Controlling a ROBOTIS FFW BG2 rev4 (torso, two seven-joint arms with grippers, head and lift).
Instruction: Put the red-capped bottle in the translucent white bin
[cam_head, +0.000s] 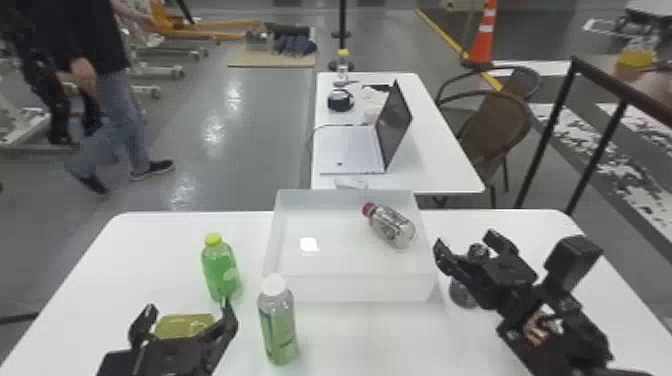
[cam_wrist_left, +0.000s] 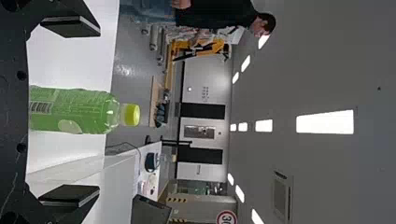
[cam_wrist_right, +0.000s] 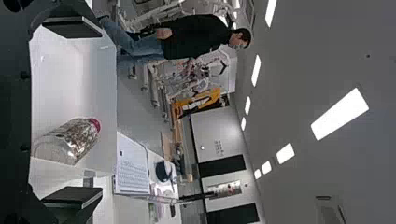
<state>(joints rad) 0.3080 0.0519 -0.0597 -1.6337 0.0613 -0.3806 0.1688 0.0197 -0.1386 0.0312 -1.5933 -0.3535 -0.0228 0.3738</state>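
Left gripper (cam_head: 187, 307): fingers apart, holding nothing, at near left of table (cam_head: 125, 250), nearer than the green bottle with yellow cap (cam_head: 220, 272); it's the farther arm from the target. White-capped bottle (cam_head: 277, 325) upright between it and the near side of the bin. Bin (cam_head: 350, 288) mid table, red-capped bottle (cam_head: 391, 226) inside, right half, lying slantwise: cap points far left, base points near right, toward the right wall. Can't tell if base touches that wall. Right gripper (cam_head: 466, 241) just outside the bin on the right, fingers apart, nothing between them; clearly the nearer arm. From it the bottle is to the left, across the right wall, base end closest, so the long axis runs roughly away from the gripper and leftward. Dark bottle (cam_head: 462, 295) partly hidden under the right gripper. Judgement: placing looks done, bottle fully within the walls; next should be the right arm backing off to the right, away from the base. Risk: swinging left could knock the wall or roll the bottle; dropping low could tip the dark bottle.
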